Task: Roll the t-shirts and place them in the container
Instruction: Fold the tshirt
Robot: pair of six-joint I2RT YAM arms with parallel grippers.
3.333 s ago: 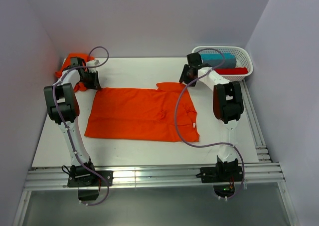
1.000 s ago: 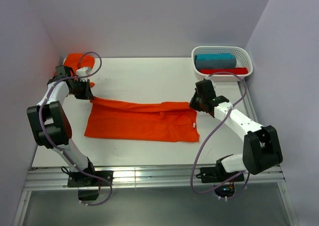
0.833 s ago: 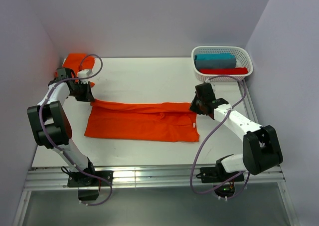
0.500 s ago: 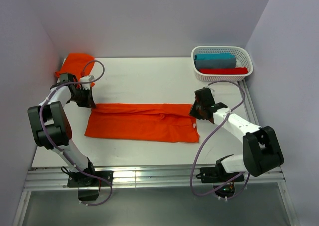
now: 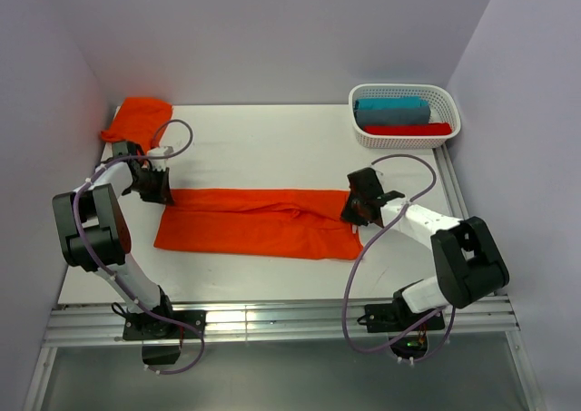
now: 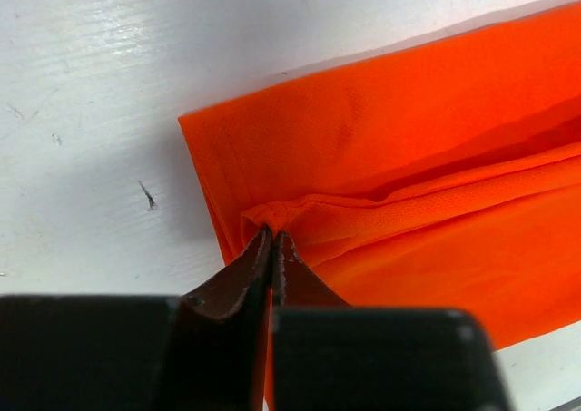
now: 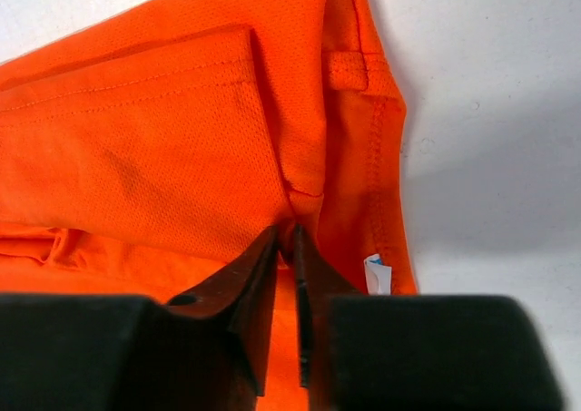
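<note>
A bright orange t-shirt (image 5: 259, 220) lies on the white table, its far half folded over toward the near edge into a long band. My left gripper (image 5: 156, 190) is shut on a pinch of fabric at the band's left end (image 6: 272, 219). My right gripper (image 5: 356, 208) is shut on the folded edge at the right end (image 7: 295, 211), beside a small white label (image 7: 377, 272). A second orange t-shirt (image 5: 138, 118) lies bunched in the far left corner.
A white basket (image 5: 449, 113) at the far right holds a teal cloth (image 5: 392, 110) and a darker red cloth (image 5: 406, 129). Walls close in left, back and right. A metal rail (image 5: 272, 322) runs along the near edge.
Both grippers have carried the shirt's far edge toward the near side, folding it over. The shirt went from a wide spread to a narrow band.
</note>
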